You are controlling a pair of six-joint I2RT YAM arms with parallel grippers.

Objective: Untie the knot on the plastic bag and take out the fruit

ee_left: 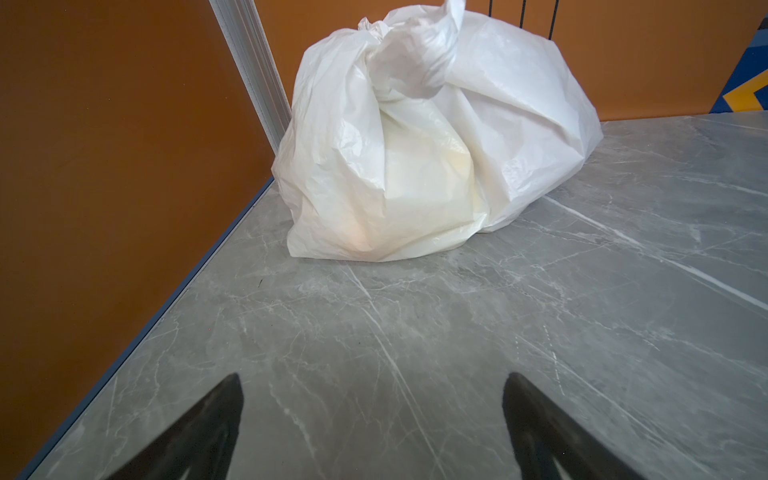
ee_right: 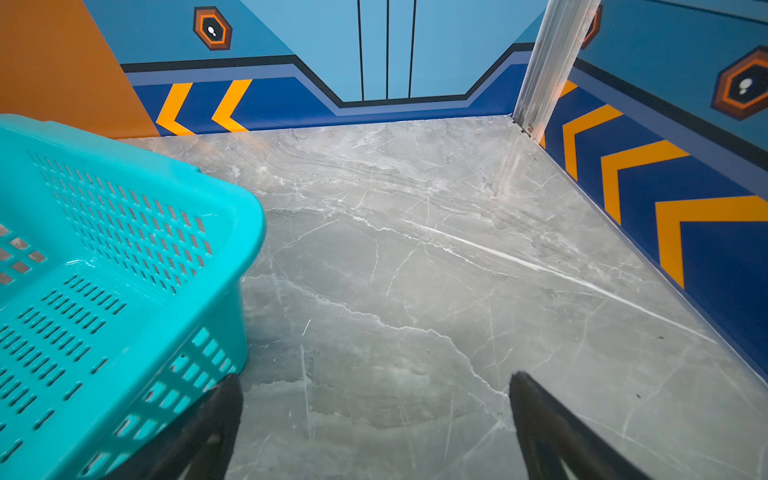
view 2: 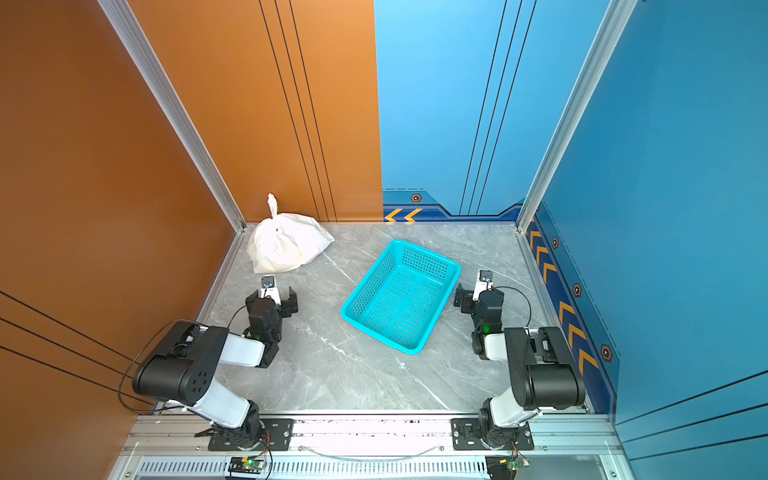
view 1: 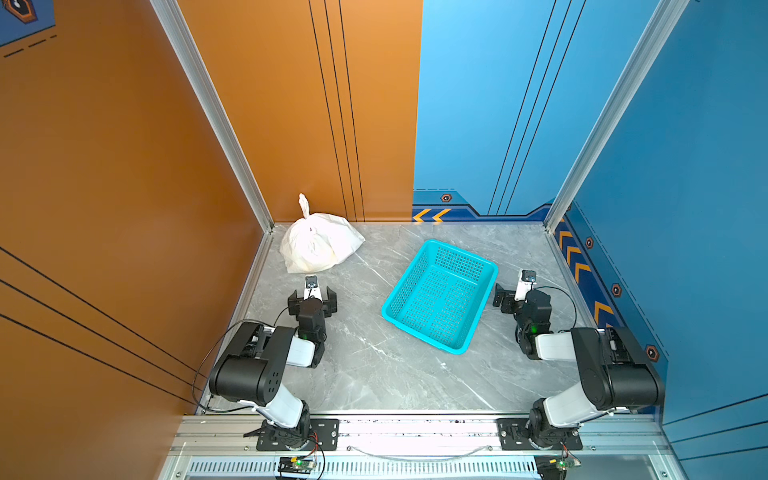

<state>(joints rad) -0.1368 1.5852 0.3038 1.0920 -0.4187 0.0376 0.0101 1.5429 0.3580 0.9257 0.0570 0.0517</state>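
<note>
A thin, crinkly, translucent white plastic bag (view 1: 322, 245) (view 2: 289, 245) sits on the grey marble-patterned desk (view 1: 374, 365) in the far left corner, close to the orange wall. Its knot (view 1: 304, 204) (view 2: 272, 204), a twisted tuft of the bag's own plastic, stands up as a narrow tail and is tied. In the left wrist view the knot (ee_left: 409, 62) bunches on top of the bag (ee_left: 519, 124), and a cream-yellow bulge (ee_left: 428, 174) presses against the plastic; what else fills it is hidden.

The left claw (view 1: 312, 297) (ee_left: 374, 376) hovers low over the desk just in front of the bag, apart from it, its jaws spread wide with nothing between them.

A teal perforated rectangular plastic basket (view 1: 440, 299) (ee_right: 124, 249) lies mid-desk, turned at an angle. The right claw (ee_right: 376, 376) waits just beside the basket's right side, jaws likewise wide apart and holding nothing.
</note>
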